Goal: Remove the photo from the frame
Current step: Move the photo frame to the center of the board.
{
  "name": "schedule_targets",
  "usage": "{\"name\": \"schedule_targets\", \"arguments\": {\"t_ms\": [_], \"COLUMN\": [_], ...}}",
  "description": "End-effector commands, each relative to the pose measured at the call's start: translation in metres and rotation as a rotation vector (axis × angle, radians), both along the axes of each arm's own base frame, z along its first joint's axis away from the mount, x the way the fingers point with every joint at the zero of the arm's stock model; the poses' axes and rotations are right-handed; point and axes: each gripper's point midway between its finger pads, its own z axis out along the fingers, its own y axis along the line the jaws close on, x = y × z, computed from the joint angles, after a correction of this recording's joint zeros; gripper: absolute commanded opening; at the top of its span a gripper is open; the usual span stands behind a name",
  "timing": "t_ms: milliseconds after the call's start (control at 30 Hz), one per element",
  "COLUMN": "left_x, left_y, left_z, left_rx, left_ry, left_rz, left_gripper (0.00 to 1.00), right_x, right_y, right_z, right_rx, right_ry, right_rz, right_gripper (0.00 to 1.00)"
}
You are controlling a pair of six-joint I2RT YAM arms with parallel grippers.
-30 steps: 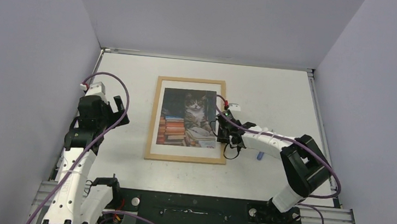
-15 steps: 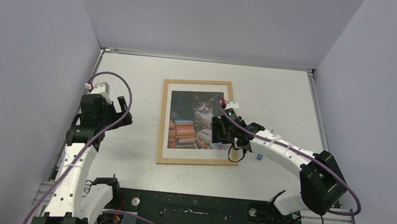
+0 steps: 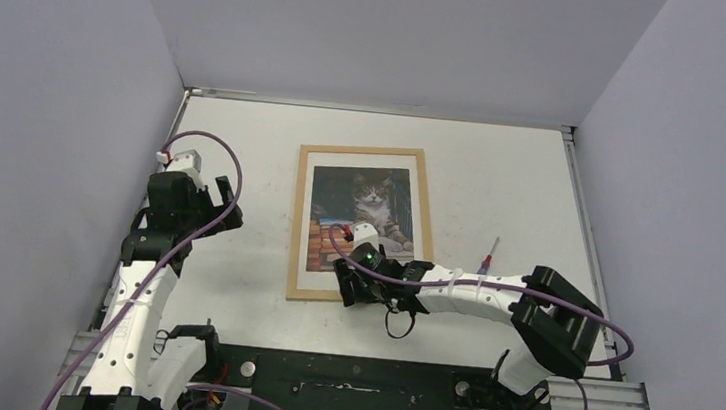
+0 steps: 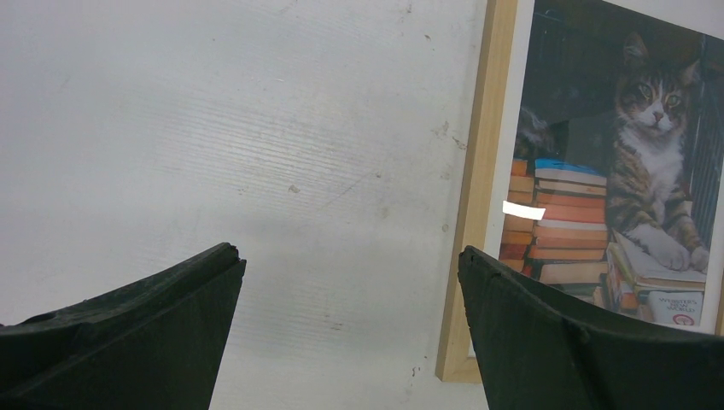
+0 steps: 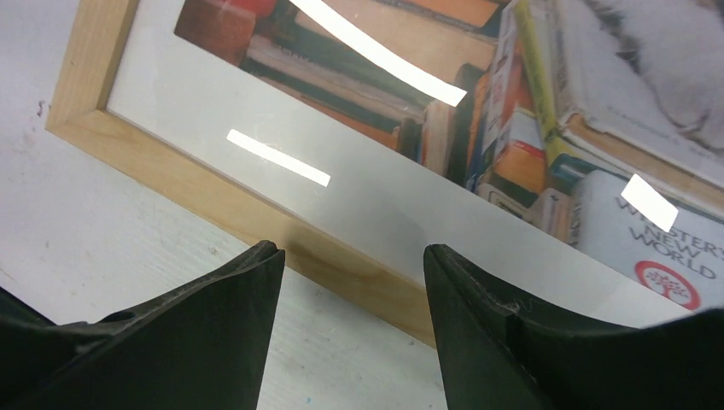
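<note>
At the near rail of the frame [image 5: 213, 198], right gripper [image 5: 350, 256] sat low, fingers spread, holding nothing. Frame lay flat, face up, mid-table [image 3: 502, 178]; photo [image 3: 369, 206] under glossy glazing. Judged light and stiff, pane slick and fragile: take the wooden edge. Farther left, left gripper [image 4: 346, 252] spread, empty.

Left arm [image 3: 142, 284]: rises upright from its base at the near left, elbow folded, wrist tipped to the right. Left gripper [image 4: 346, 256]: pointing right and down, fingers spread wide, nothing between them. Right arm [image 3: 476, 288]: stretched low and leftward from its base, forearm near level. Right gripper [image 5: 352, 252]: angled down, fingers parted with a moderate gap, holding nothing. Both grippers well apart from each other
</note>
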Motion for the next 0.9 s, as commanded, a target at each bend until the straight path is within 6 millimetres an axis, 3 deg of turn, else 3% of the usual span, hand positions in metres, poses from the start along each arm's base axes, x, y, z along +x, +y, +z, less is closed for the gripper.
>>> {"name": "schedule_targets", "arguments": {"t_ms": [0, 267, 633, 767, 867], "left_x": [0.011, 0.012, 0.012, 0.011, 0.009], "left_y": [0.003, 0.003, -0.004, -0.017, -0.043], "left_z": [0.014, 0.012, 0.008, -0.001, -0.015], "left_rx": [0.014, 0.011, -0.006, -0.059, -0.126], "left_ry": [-0.061, -0.058, -0.049, 0.011, 0.109], "left_rz": [-0.006, -0.009, -0.047, -0.081, -0.124], "left_gripper": [0.96, 0.96, 0.96, 0.87, 0.87], "right_x": [0.002, -0.007, -0.025, -0.035, -0.042], "right_y": [0.022, 0.028, -0.005, -0.023, -0.035], "right_z": [0.008, -0.004, -0.025, -0.03, -0.034], "right_rx": [0.018, -0.059, -0.13, -0.125, -0.134], "right_ry": [-0.057, -0.058, -0.033, -0.012, 0.004], "right_rz": [0.053, 0.111, 0.093, 0.076, 0.067], "right_gripper": [0.61, 0.61, 0.45, 0.38, 0.35]}}
